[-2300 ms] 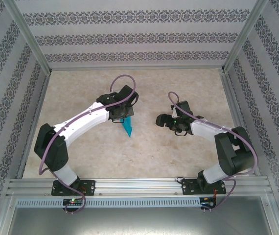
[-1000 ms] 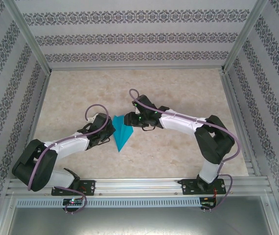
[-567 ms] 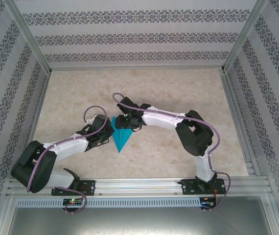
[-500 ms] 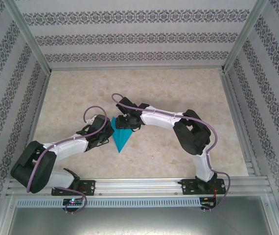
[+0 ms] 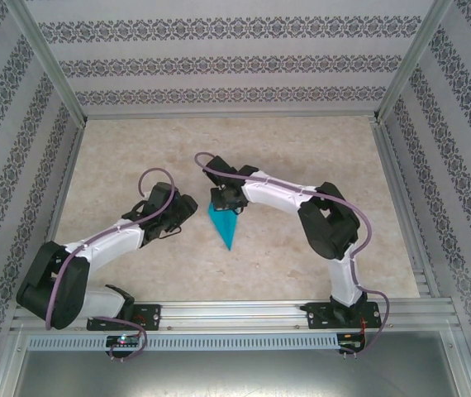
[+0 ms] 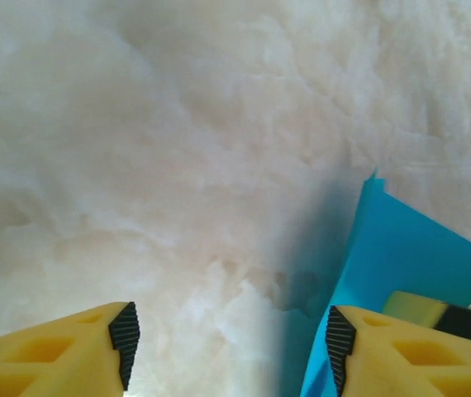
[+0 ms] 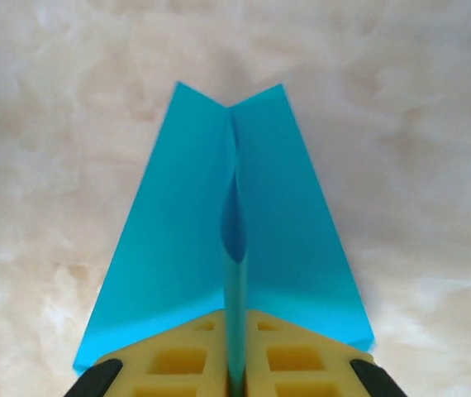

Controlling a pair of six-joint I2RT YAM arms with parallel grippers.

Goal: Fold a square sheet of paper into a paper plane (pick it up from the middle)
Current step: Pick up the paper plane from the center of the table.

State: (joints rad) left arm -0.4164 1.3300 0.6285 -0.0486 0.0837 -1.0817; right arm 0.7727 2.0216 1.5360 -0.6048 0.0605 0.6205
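Logging handover: my left pincer [image 6: 231, 337] has let go and opened, my right pincer [image 7: 235, 368] now clamps the keel of the paper plane [image 7: 178, 248].

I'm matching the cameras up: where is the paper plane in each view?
Top external: paper plane mid-table, tip toward the bases.
Left wrist: paper plane at lower right.
Right wrist: paper plane at centre, keel pinched in the right gripper.
Shared landmark: the marbled table under it.
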